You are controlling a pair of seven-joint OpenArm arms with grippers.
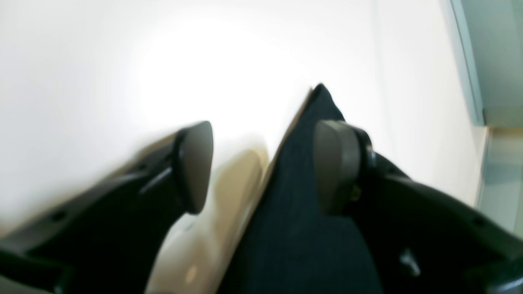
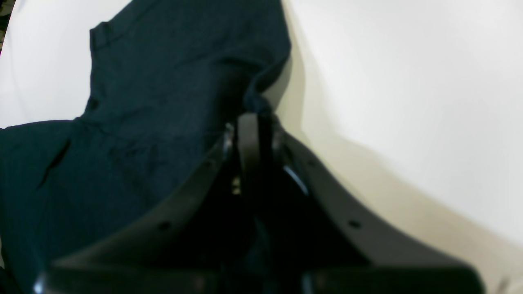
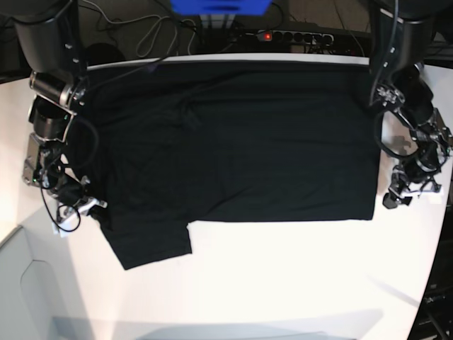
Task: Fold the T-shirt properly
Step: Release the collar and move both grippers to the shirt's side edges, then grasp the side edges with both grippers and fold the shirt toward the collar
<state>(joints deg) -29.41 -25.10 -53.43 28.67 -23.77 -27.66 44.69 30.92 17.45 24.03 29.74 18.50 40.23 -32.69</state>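
The black T-shirt (image 3: 248, 142) lies spread flat on the white table (image 3: 283, 276), with one short sleeve (image 3: 152, 248) sticking out toward the front left. At the shirt's right edge, my left gripper (image 3: 391, 200) stands open. In the left wrist view a corner of the black fabric (image 1: 294, 204) lies on the table between the fingers of that gripper (image 1: 265, 167), close to the right pad (image 1: 337, 163). My right gripper (image 3: 90, 205) sits at the shirt's left edge. In the right wrist view this gripper (image 2: 253, 120) is shut, pinching a bunched edge of the T-shirt (image 2: 163, 81).
A power strip (image 3: 294, 35) and cables run behind the table's back edge, and a blue object (image 3: 219, 6) sits at the top. The table's curved edge (image 3: 425, 283) passes on the right. A grey panel (image 3: 28, 283) is at the lower left.
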